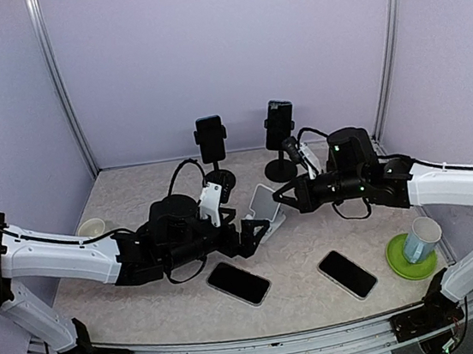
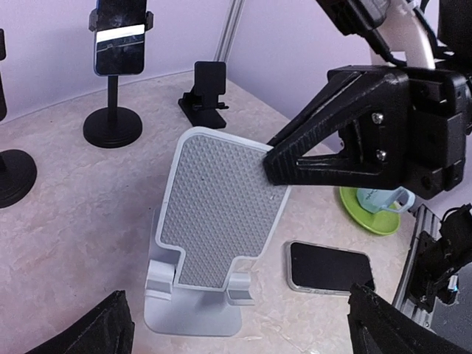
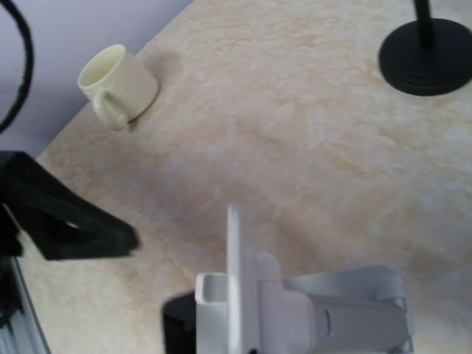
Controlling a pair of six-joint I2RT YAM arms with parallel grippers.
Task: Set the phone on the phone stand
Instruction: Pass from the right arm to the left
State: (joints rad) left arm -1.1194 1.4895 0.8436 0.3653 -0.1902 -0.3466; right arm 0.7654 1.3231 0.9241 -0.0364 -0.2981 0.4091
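Note:
The white phone stand (image 1: pixel 263 204) with a grey textured plate stands upright mid-table and holds no phone; it fills the left wrist view (image 2: pixel 221 214) and shows edge-on in the right wrist view (image 3: pixel 234 287). My right gripper (image 1: pixel 279 196) is shut on the plate's right edge (image 2: pixel 270 159). My left gripper (image 1: pixel 255 232) is open and empty, its fingertips (image 2: pixel 103 328) spread just in front of the stand. Two dark phones lie flat on the table, one at near centre (image 1: pixel 238 282) and one at near right (image 1: pixel 347 273), the latter also in the left wrist view (image 2: pixel 328 267).
Two black pole stands with phones clamped in them stand at the back (image 1: pixel 211 141) (image 1: pixel 278 124). A small black stand (image 2: pixel 206 92) stands near them. A cream cup (image 1: pixel 93 228) sits at the left. A green saucer (image 1: pixel 399 259) with a pale cup (image 1: pixel 421 239) sits at the right.

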